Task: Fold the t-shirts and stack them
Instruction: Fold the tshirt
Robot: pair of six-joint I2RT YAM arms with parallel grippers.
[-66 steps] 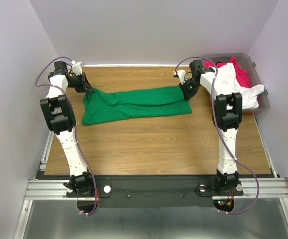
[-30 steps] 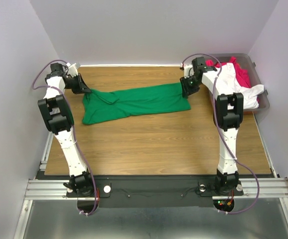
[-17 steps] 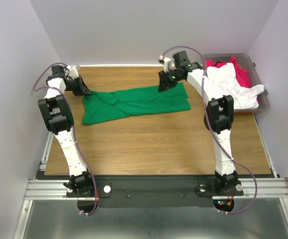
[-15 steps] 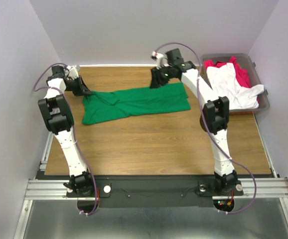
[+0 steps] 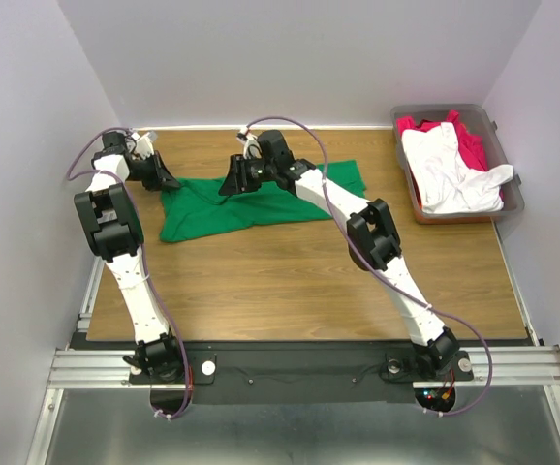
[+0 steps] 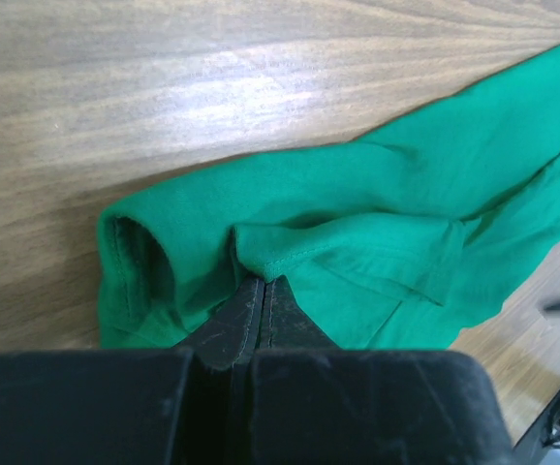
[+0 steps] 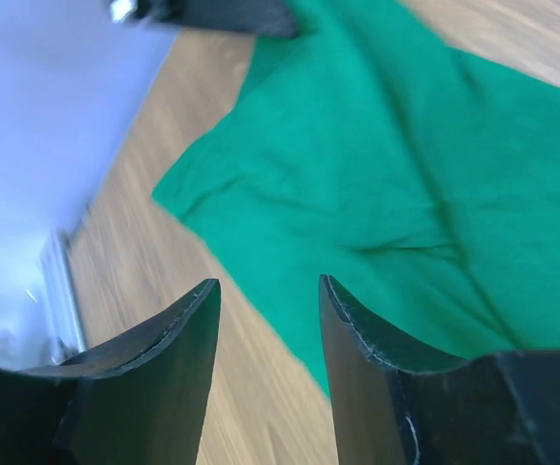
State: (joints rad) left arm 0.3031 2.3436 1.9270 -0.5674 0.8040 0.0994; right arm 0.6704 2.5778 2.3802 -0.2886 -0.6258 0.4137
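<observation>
The green t-shirt (image 5: 207, 211) lies stretched out across the far half of the wooden table (image 5: 290, 281). At its far left edge my left gripper (image 5: 167, 180) is shut on a fold of its hem; in the left wrist view the fingertips (image 6: 258, 287) meet on the green cloth (image 6: 406, 194). My right arm reaches far across to the left, and my right gripper (image 5: 229, 186) hovers open over the shirt's left part. The right wrist view shows nothing between its jaws (image 7: 265, 287), with green cloth (image 7: 387, 145) below. The white t-shirt (image 5: 450, 170) and the red t-shirt (image 5: 471, 147) lie in the bin.
The grey-brown plastic bin (image 5: 501, 124) stands at the far right corner and the white shirt hangs over its edge. Walls close off the table at the back and both sides. Bare wood (image 7: 154, 223) shows beside the shirt's left edge.
The right gripper let go of the shirt's right end, opened wider and swung left across the shirt to its left part. The left gripper has kept its hold in place.
</observation>
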